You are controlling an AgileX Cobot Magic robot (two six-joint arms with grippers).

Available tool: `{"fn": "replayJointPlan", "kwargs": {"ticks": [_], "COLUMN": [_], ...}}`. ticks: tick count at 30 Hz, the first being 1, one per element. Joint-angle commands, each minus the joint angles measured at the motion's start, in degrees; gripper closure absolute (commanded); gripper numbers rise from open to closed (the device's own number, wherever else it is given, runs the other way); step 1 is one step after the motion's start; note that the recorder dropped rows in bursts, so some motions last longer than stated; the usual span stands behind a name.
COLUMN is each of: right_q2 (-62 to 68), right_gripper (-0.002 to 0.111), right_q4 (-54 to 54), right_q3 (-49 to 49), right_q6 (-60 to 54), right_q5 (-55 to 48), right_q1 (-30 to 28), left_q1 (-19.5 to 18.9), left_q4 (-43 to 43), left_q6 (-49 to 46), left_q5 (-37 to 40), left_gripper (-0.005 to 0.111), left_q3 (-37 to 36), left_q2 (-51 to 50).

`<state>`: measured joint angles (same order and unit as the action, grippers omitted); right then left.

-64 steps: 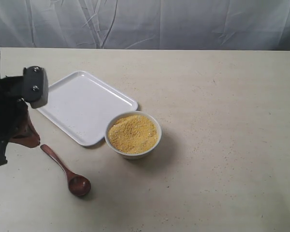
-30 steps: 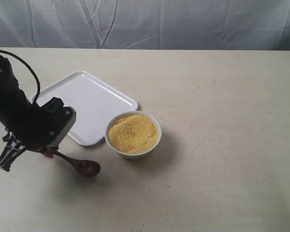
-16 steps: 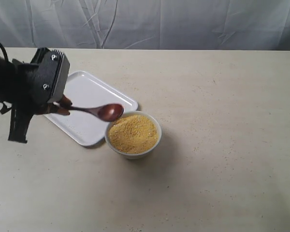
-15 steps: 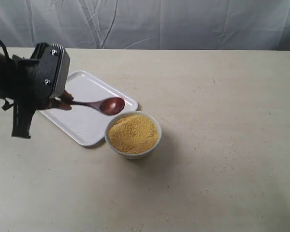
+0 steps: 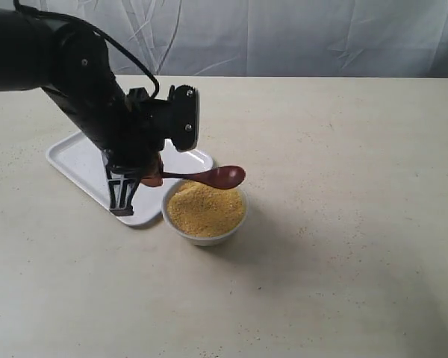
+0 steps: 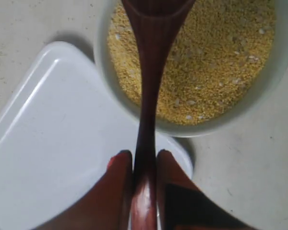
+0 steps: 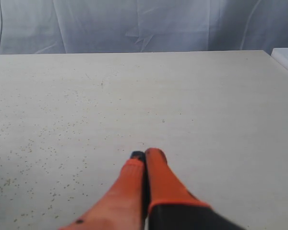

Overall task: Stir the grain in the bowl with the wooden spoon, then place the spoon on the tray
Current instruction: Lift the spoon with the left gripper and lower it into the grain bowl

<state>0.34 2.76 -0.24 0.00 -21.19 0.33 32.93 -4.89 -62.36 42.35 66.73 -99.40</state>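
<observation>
Pinching the spoon (image 5: 220,177) by its handle end, left end effector (image 5: 151,177) is holding it level w/ scoop over grain (image 5: 205,207) in the bowl (image 5: 203,237) — likely lining up to dip & stir; tray (image 5: 82,160) is sitting beside.

Grain (image 5: 204,207) in bowl (image 5: 202,237); tray (image 5: 78,153) just left; wooden spoon (image 5: 209,177) over bowl.

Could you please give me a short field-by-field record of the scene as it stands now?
left gripper: shut on the handle of the wooden spoon
wooden spoon: roughly level, oval end above the bowl
grain: fills the bowl, spoon not yet dipped in
tray: beside the bowl, partly hidden by the arm
right gripper: shut, holding nothing, above the table
</observation>
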Motion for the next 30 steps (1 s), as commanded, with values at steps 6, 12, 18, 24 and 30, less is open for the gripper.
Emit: {"fn": "replayJointPlan", "kwargs": {"ticks": [6, 12, 18, 24, 30], "right_q2": [-0.3, -0.3, -0.3, -0.3, -0.3], "right_gripper": [0.109, 0.109, 0.109, 0.109, 0.109], "right_q4": [0.1, 0.1, 0.1, 0.1, 0.1], "right_q3": [0.2, 0.2, 0.2, 0.2, 0.2], "right_q6": [0.0, 0.0, 0.0, 0.0, 0.0], "right_q5": [0.6, 0.6, 0.6, 0.6, 0.6], "right_q1": [-0.3, -0.3, -0.3, -0.3, -0.3], "left_q1": [0.2, 0.2, 0.2, 0.2, 0.2], "left_q4": [2.9, -0.7, 0.8, 1.3, 1.3], "left_q6": [0.7, 0.3, 0.3, 0.3, 0.3], "left_q5": [0.4, -0.5, -0.2, -0.2, -0.4], "left_gripper": [0.107, 0.107, 0.107, 0.097, 0.068], "left_q3": [0.2, 0.2, 0.2, 0.2, 0.2], "left_q2": [-4.9, -5.2, -5.2, -5.2, -5.2]}}
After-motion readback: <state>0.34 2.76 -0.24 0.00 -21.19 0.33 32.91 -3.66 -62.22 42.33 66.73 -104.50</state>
